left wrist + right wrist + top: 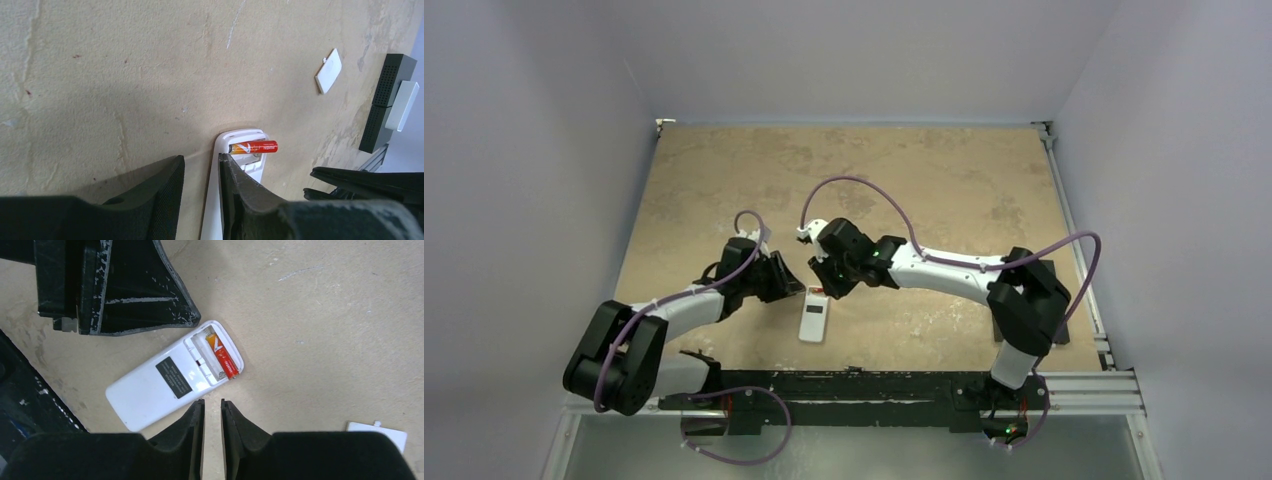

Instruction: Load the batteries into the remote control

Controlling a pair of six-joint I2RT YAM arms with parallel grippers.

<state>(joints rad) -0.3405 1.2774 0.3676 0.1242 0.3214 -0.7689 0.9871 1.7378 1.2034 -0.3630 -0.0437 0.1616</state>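
Remote [170, 377] lies back-up on the table [100, 75], with the compartment open at one end. One battery [223, 358] lies in the slot nearest that end. The empty slot [201, 356] is beside it. No second battery shows in any view.

Right gripper [212, 404]: fingers nearly together with a thin gap and nothing in it. It hovers just short of the remote's long edge. The battery is just ahead of the tips, a shade right. Its long axis runs away from the tool, leaning left, crosswise to the remote. The red end is nearest, the orange end far.

Left gripper [201, 159]: jaws apart, clamped on nothing. The remote's long edge runs up between the fingers. The right-hand finger [240, 190] overlaps the remote; touching or just above, cannot tell. The other finger stands off, with bare table between. The battery sits just past the right-hand finger's tip, square across the tool's line. Its red end points right and overhangs the remote's side.

Judgement: the battery is not fully seated. The next move is likely a push on the red end, along the battery's axis. The right gripper faces that end; the left is nearer the orange end.

Writing: white lettering on the battery's red half, too small to read. Dark label [174, 377] on the remote's back, print illegible. Cover [376, 433] lies off to the right gripper's right, plain.
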